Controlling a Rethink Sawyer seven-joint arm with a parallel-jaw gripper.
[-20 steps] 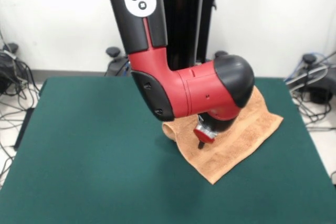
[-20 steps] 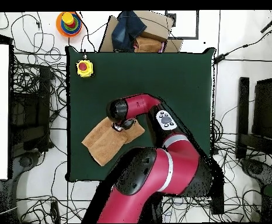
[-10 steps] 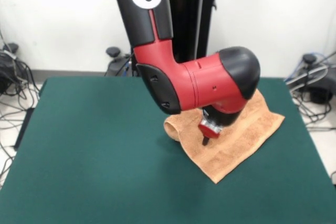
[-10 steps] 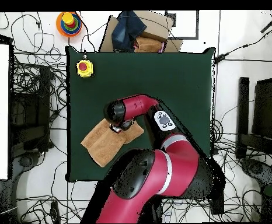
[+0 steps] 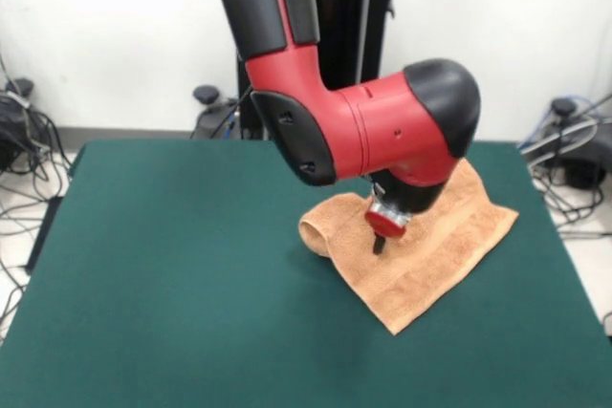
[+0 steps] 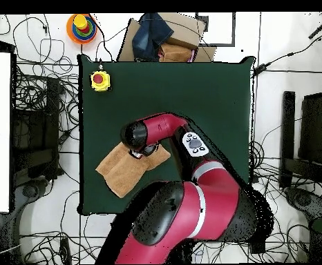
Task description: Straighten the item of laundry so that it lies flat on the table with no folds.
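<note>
The item of laundry, an orange-tan towel (image 5: pixel 430 260), lies on the right half of the green table (image 5: pixel 172 265). Its left edge is rolled over into a fold, and a stripe band runs near its front corner. My gripper (image 5: pixel 379 246) hangs from the red and black wrist just over the towel's middle, its dark tip close to the cloth. Whether it touches or holds the cloth does not show. In the overhead view the towel (image 6: pixel 119 171) sits near the left edge of the table (image 6: pixel 205 90), and the wrist hides the gripper.
A yellow box with a red button (image 6: pixel 99 81) stands at one table corner. A cardboard box with dark cloth (image 6: pixel 160 38) and a ring-stack toy (image 6: pixel 81 27) lie beyond the table edge. Cables cover the floor around.
The wrist and gripper have risen a little and drifted right in the front view. The towel shifted slightly the same way at first, then stayed put.
</note>
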